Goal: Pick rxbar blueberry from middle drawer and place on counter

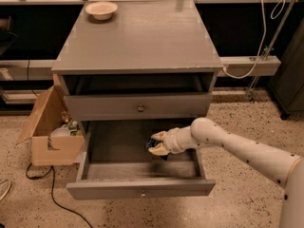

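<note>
The middle drawer [114,144] is open, and right of its centre the rxbar blueberry [151,143] shows as a dark blue sliver at the left tip of the gripper [156,143], whose fingers [157,151] appear to pinch it; its long axis is hidden, and the tabletop [137,42] lies above and farther back
</note>
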Tool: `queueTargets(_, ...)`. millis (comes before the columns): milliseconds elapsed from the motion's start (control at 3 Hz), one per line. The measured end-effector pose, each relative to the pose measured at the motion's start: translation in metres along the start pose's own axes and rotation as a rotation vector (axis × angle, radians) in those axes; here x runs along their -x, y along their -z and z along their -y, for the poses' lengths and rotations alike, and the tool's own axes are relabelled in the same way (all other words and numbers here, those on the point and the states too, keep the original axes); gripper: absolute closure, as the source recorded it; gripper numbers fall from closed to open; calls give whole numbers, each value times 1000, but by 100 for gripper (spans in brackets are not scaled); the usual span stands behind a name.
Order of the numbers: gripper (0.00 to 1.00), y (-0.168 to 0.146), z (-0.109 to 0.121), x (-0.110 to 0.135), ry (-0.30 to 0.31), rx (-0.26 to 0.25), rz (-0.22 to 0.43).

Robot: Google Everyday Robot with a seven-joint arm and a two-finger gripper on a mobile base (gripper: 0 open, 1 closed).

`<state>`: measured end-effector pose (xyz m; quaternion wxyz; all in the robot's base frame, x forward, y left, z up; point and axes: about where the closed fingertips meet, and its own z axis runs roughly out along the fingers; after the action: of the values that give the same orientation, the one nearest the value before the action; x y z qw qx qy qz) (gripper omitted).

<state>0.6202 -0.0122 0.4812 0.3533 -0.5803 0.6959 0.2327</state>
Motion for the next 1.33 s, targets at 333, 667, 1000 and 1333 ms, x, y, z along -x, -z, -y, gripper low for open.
queueTargets(333, 100, 21, -1, 17, 20, -7, 39)
queueTargets(667, 100, 94, -7, 70, 88, -39, 93)
queueTargets(1000, 100, 150, 0, 118, 159, -90, 77)
queueTargets(1333, 100, 210, 12, 178, 242, -166, 14)
